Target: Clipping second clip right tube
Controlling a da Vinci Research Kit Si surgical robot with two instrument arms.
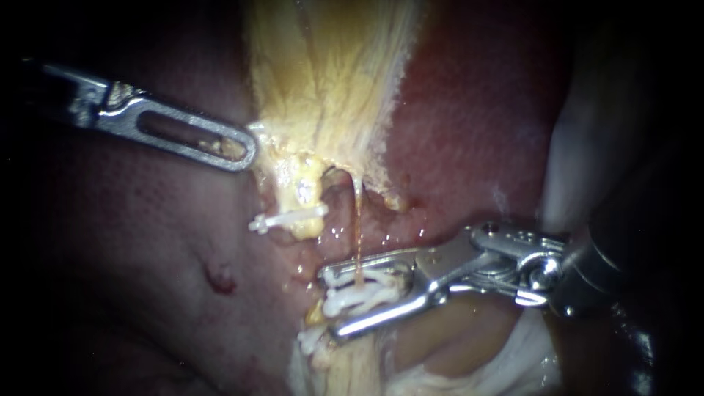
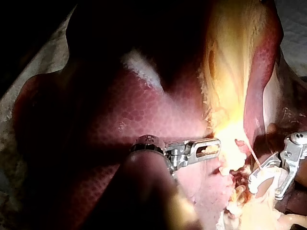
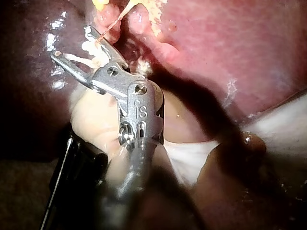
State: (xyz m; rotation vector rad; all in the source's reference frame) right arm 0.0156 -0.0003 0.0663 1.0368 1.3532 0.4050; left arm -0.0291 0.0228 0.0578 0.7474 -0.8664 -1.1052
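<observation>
Clamped w/ left tool [image 1: 246, 150] on edge of gallbladder [image 1: 330, 73], yellow tissue visible thru the jaw window. Prob. held so to drag gallbladder toward that tool's own side and keep what hangs past its tip stretched and spread. Hence a thin, taut tube [image 1: 358, 220], strung from gallbladder's edge just beyond left tool's tip down into right tool [image 1: 330, 302].

Right tool: jaws wide apart, gripping only their own load, a white clip [image 1: 367, 299] seated btwn them, touching both, not yet squeezed flat. Tube threaded btwn the jaws and across the clip, approx mid-length and not out at the tips. Seemingly placed so to span the whole tube on closing. Same in right wrist view: tube entering btwn the jaws from ahead.

Btwn the two tools, nearer the left: other clip [image 1: 290, 218], set across a stubby yellow stalk [image 1: 304, 191]. More white bits under right tool's lower jaw; cannot tell if clip or tissue. Liver [image 1: 477, 132] behind everything, wet, touched by neither tool.

Next, as a guess: squeeze shut w/o tugging, b/c tube looks fine enough to tear.
</observation>
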